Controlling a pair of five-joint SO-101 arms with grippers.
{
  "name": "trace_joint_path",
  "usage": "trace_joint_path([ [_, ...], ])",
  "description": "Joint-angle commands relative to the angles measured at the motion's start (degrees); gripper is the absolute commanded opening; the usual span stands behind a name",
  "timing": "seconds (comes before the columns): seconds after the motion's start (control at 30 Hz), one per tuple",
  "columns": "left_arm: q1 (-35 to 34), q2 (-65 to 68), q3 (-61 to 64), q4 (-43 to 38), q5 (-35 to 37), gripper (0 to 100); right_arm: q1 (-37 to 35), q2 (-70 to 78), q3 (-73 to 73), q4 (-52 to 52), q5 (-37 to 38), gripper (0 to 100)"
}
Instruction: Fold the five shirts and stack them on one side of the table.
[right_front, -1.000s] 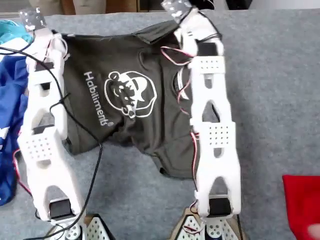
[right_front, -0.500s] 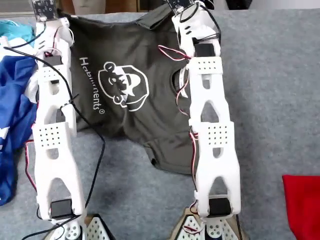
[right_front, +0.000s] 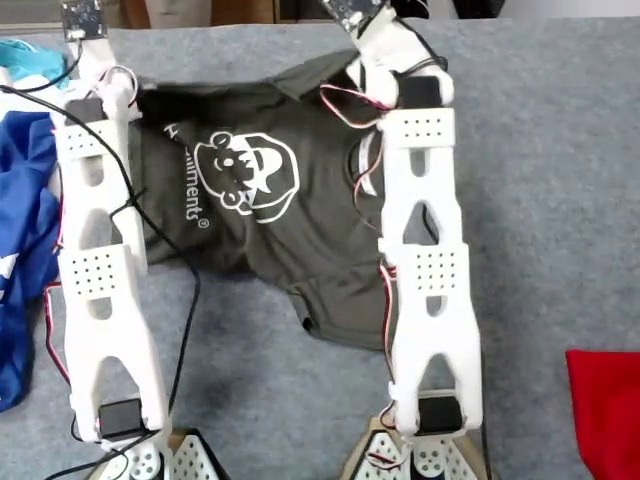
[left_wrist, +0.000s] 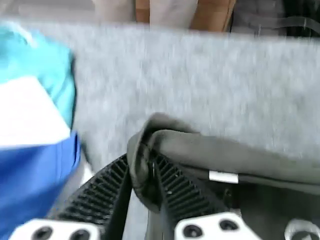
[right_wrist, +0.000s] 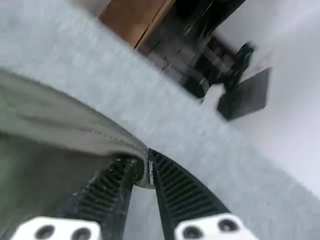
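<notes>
Dark shirt (right_front: 300, 260) spread, rumpled, centre; blue shirt (right_front: 25, 200) at left edge; red shirt (right_front: 605, 410), perhaps folded, near-right corner.

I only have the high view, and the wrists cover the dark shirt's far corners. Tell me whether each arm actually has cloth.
Observer: In the left wrist view, the left jaws are shut on a bunched fold of the dark shirt.
Operator: Now the right arm.
Observer: In the right wrist view, the right jaws pinch that shirt's hem near their tips.
Operator: Give me a landmark by the left grip.
Observer: A small white label sits on the shirt right beside the left jaws.
</notes>
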Motion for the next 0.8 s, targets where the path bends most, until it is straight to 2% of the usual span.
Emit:
trace_joint_path([
  [0.0,-0.62,-1.10,-10.29,16.44,-0.35,2,-0.57,-5.49,-7.78,15.74,3.43,0.6],
  [0.23,0.26,-0.92,-21.89,42.81,-2.02,2,-1.63,-8.31,-10.15,33.41,4.22,0.5],
  [0.47,-2.64,-1.19,-18.99,43.16,-2.73,2,0.66,-15.25,-7.52,33.93,0.00,0.5],
  [0.77,-5.36,-1.54,-14.07,43.25,-5.80,2,-2.77,-30.64,18.68,33.67,-2.29,0.5],
])
